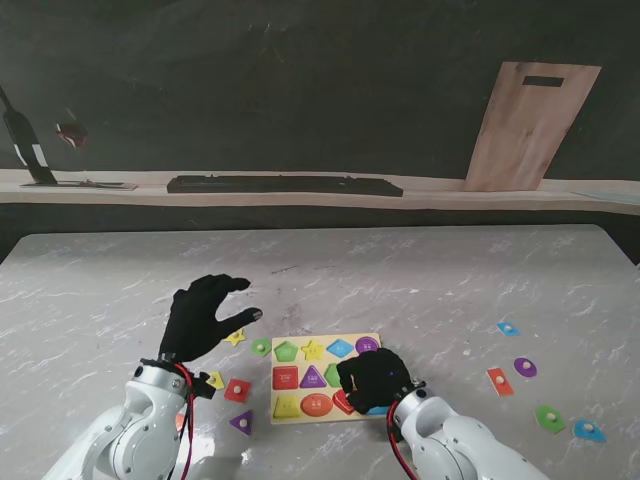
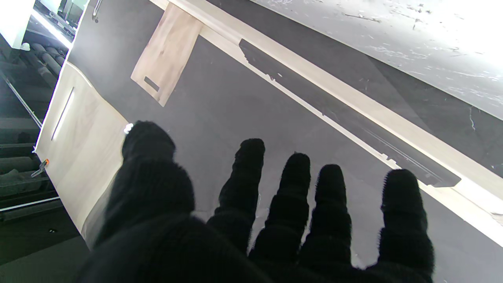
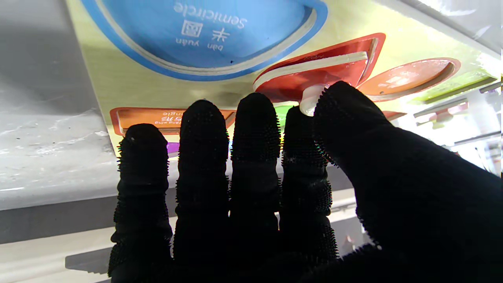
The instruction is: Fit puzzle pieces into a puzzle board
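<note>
1. Pinching the white knob of a red puzzle piece [image 3: 314, 68] between thumb and index finger, my right hand [image 1: 374, 378] sits over the puzzle board [image 1: 300, 345] at its 4 o'clock corner; the piece looks tilted, one edge raised out of its red recess.
2. I'd judge the step goes best by levelling the piece, lining its edges with the recess, then pressing straight down.
3. My left hand [image 1: 205, 315] hovers with fingers spread, holding nothing, at the board's 10 o'clock.
4. Loose pieces lie near the board's 9 o'clock and well apart at 3 o'clock; the counter [image 1: 420, 280] toward 12 o'clock offers open room.
</note>
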`<state>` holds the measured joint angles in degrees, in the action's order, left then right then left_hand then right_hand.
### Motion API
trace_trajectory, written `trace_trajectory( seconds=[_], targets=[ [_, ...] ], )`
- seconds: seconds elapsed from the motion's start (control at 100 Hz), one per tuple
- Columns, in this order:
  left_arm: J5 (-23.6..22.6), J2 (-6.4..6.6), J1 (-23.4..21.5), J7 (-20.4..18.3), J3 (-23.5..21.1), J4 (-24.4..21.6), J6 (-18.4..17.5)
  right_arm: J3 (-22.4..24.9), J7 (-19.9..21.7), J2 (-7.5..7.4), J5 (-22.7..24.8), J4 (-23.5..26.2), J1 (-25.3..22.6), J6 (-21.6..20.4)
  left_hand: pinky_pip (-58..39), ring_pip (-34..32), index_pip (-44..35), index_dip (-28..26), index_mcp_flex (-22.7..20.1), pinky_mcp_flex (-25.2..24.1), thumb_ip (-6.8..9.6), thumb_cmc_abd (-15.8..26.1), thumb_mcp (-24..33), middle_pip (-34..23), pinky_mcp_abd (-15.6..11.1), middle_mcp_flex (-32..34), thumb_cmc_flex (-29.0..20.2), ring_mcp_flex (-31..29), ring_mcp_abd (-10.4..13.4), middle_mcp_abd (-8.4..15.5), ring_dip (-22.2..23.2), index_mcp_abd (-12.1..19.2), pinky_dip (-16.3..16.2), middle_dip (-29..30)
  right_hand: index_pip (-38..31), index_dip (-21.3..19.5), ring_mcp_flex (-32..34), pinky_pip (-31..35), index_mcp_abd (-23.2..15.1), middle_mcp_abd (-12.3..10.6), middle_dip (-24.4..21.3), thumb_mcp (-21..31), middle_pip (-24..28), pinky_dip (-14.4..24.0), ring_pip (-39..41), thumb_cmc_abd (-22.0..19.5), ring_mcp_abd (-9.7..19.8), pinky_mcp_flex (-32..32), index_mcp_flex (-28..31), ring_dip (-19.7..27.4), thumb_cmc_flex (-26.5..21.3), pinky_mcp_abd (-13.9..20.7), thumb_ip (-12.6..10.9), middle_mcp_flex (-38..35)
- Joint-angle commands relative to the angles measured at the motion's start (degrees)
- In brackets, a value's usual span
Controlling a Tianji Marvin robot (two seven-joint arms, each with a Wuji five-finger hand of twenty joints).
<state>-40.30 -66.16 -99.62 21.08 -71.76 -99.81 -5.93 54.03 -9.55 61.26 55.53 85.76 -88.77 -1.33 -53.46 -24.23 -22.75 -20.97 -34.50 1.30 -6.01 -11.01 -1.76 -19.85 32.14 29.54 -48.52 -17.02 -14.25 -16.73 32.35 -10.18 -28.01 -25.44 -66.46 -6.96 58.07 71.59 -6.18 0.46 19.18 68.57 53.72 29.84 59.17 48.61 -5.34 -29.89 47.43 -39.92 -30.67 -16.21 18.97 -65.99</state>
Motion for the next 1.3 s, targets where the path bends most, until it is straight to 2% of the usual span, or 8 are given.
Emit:
trace_trajectory(
  seconds=[0.0, 0.45, 0.84, 1.07, 1.22, 1.29],
  targets=[
    [0.27, -0.12, -0.10, -0.02, 0.07, -0.04, -0.13, -0.23, 0.41, -0.03, 0.58, 0.16, -0.39, -0.28, -0.46, 0.90, 1.21, 0.56, 1.06, -0.43, 1.68, 1.53, -0.52, 1.27, -9.24, 0.31, -0.82, -0.57, -1.03, -0.67, 0.13, -0.33, 0.31, 0.02, -1.63, -1.05, 0.90, 1.85, -2.14, 2.52, -0.83, 1.98, 1.01, 0.92, 1.56, -0.66, -0.08, 0.26, 2.62, -0.54, -3.24, -1.41, -1.51, -1.17],
    [0.18, -0.12, -0.13, 0.07, 0.06, 0.06, -0.25, -1.64, -0.08, -0.43, 2.39, -1.07, 0.78, -1.60, -0.54, 0.88, 1.20, 0.53, 1.04, -0.36, 1.67, 1.56, -0.53, 1.28, -9.31, 0.33, -0.78, -0.59, -1.07, -0.67, 0.14, -0.23, 0.27, 0.02, -1.59, -1.88, 0.26, 1.83, -4.61, 1.21, -0.60, 1.67, 1.08, 0.97, 1.33, -1.39, 1.07, 0.41, 1.73, -0.52, -2.57, -0.50, -1.57, -0.38],
    [0.17, -0.11, -0.14, 0.08, 0.06, 0.13, -0.29, -1.75, 0.24, -1.26, 5.50, -1.45, 1.26, -4.15, -0.49, 0.92, 1.19, 0.52, 1.00, -0.38, 1.67, 1.54, -0.55, 1.26, -9.23, 0.33, -0.76, -0.58, -1.01, -0.60, 0.10, -0.18, 0.29, 0.03, -1.51, -3.09, -1.35, 1.25, -9.54, -1.35, -0.49, 2.05, 0.09, 0.82, -0.41, -0.89, 2.69, 0.73, 0.63, -0.08, -1.96, 1.03, -2.20, 0.78],
    [0.21, -0.11, -0.11, 0.01, 0.05, 0.21, -0.27, -1.59, 0.73, -1.49, 5.92, -1.56, 1.37, -5.39, -0.49, 0.88, 1.19, 0.51, 0.93, -0.39, 1.67, 1.57, -0.55, 1.26, -9.29, 0.39, -0.74, -0.59, -1.05, -0.63, 0.11, -0.23, 0.29, 0.03, -1.41, -4.16, -2.25, 0.93, -12.50, -2.97, 0.03, 1.81, -0.68, 0.83, -1.46, -2.33, 3.44, 0.80, -0.73, 0.20, -2.15, 1.77, -2.14, 1.99],
    [0.13, -0.10, -0.13, 0.07, 0.02, 0.26, -0.35, -1.94, 0.58, -1.48, 6.16, -1.78, 1.54, -4.51, -0.50, 0.88, 1.14, 0.48, 0.75, -0.38, 1.67, 1.58, -0.53, 1.26, -9.29, 0.41, -0.77, -0.58, -1.07, -0.67, 0.12, -0.16, 0.29, 0.03, -0.68, -3.59, -2.06, 0.93, -11.00, -2.84, 0.32, 0.99, -0.70, 0.92, -1.26, -1.94, 3.39, 0.78, -2.10, 0.09, -1.73, 1.86, -1.77, 2.37],
    [0.13, -0.11, -0.13, 0.10, 0.00, 0.28, -0.35, -1.80, 0.72, -1.55, 6.56, -1.58, 1.38, -4.21, -0.49, 0.86, 1.12, 0.46, 0.66, -0.41, 1.67, 1.51, -0.52, 1.27, -9.24, 0.40, -0.83, -0.61, -1.13, -0.70, 0.13, -0.17, 0.29, 0.03, 0.73, -2.81, -2.31, 0.97, -9.59, -2.95, 1.18, 1.05, 0.20, 1.12, -0.62, 0.65, 3.50, 1.03, -6.67, -0.30, -0.21, 1.80, -1.55, 3.70]
  ],
)
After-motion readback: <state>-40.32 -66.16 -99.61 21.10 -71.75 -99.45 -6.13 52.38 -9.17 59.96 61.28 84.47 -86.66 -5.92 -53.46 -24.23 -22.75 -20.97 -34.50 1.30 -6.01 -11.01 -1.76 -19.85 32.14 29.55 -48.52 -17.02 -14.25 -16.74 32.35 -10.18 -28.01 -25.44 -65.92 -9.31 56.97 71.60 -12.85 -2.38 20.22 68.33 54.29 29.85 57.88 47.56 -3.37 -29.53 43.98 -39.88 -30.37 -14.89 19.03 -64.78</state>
